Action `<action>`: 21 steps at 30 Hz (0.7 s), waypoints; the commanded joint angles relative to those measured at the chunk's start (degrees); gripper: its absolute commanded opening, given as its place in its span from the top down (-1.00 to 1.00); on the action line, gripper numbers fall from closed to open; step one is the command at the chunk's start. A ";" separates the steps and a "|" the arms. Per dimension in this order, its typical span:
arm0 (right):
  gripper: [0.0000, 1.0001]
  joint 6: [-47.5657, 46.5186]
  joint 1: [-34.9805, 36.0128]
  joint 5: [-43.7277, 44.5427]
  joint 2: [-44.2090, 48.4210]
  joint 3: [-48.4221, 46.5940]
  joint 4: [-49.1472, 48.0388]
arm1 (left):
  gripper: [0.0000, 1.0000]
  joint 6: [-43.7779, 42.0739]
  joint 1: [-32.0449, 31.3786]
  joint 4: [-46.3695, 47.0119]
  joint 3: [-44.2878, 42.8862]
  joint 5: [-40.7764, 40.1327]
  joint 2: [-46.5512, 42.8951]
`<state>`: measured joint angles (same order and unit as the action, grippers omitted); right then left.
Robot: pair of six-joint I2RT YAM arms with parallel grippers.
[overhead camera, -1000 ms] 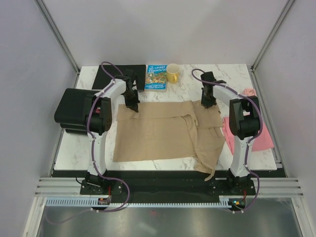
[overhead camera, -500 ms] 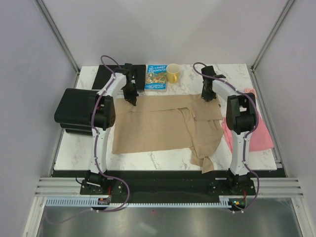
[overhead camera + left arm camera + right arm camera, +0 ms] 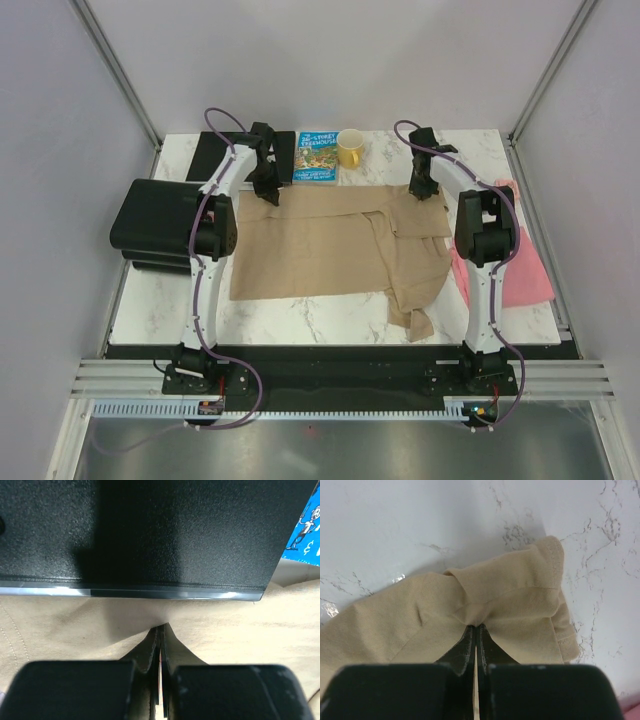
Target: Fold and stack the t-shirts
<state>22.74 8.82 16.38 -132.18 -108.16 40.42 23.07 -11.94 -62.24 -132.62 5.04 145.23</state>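
Observation:
The tan t-shirt (image 3: 320,245) lies spread across the middle of the marble table, its right part bunched and trailing toward the front edge. My left gripper (image 3: 268,192) is shut on the shirt's far left corner (image 3: 165,620), just in front of a black box. My right gripper (image 3: 424,190) is shut on the far right corner, where the cloth (image 3: 510,595) is pinched into folds with a hemmed edge showing. The pink t-shirt (image 3: 520,265) lies at the table's right side, partly hidden behind the right arm.
A blue book (image 3: 316,156) and a yellow mug (image 3: 350,148) sit at the back centre. A black flat box (image 3: 235,155) lies at the back left, its edge (image 3: 150,587) right before the left fingers. A black machine (image 3: 150,225) stands on the left part of the table, reaching over the left edge.
Both grippers have carried the tan shirt's far edge toward the back of the table. The cloth now lies flatter and further back, and its bunched right part has drawn in from the front edge.

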 commanded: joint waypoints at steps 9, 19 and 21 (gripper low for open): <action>1.00 0.02 -1.70 2.08 0.26 -0.91 2.55 | 0.96 0.05 0.17 1.15 -1.42 -0.03 1.29; 0.59 -1.12 -1.88 0.49 3.15 -0.65 2.20 | 0.52 -0.04 0.08 5.45 4.38 1.29 -7.48; 0.51 -1.47 -2.05 0.06 6.12 0.57 0.28 | 0.46 0.13 0.08 6.16 5.79 0.50 -9.78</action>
<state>22.22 7.49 16.36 -131.96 -108.16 41.39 23.09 -11.99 -58.96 -128.81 6.22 142.74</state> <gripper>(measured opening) 0.209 0.245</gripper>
